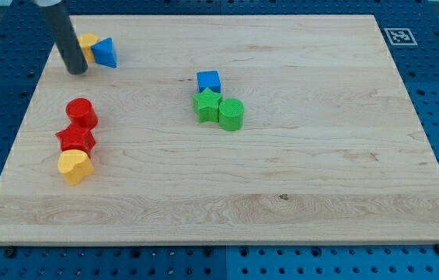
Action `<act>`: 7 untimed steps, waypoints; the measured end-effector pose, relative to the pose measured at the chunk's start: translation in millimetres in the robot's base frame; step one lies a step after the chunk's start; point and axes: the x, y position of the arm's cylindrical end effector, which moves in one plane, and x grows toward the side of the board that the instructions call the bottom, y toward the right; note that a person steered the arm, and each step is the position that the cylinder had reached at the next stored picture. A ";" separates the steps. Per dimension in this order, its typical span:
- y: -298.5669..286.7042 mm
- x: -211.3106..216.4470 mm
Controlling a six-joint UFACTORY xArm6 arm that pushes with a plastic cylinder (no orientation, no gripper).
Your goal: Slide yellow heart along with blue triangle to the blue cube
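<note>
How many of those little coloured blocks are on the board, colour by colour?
Yellow: 2, one by my tip at the view's top left, one at the left
Blue: 2, triangle, cube
Red: 2, cylinder, star-like block
Green: 2, star-like block, cylinder
Total: 8

rod [62,31] cut off at top, yellow block [88,46] partly hidden
</note>
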 end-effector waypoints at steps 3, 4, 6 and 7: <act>-37.5 -67.0; -37.5 -67.0; 0.1 -67.0; 20.9 -62.2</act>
